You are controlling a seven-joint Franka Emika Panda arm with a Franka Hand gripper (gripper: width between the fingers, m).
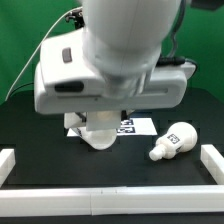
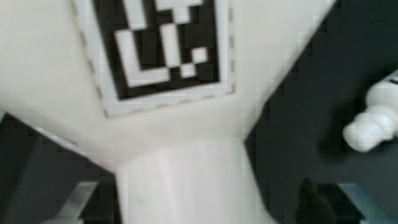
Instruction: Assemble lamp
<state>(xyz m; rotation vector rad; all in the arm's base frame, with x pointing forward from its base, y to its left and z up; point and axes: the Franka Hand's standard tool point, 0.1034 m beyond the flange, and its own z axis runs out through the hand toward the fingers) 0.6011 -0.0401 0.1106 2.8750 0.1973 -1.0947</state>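
No lettering is legible; only coded square tags on the shade and bulb.

Shade matte white, black-and-white square tag; bulb white, tagged; table black.

— What stands at the back?
— A green backdrop, showing at both upper corners of the exterior view.
— And lower down?
— A matte black desk. A low white rail runs along its near edge, and a white side rail stands at each end. The marker board lies flat near the desk's middle, partly hidden.
— How is the light?
— Even and soft. The shadows on the desk are faint, and the white rails look bright against the black.
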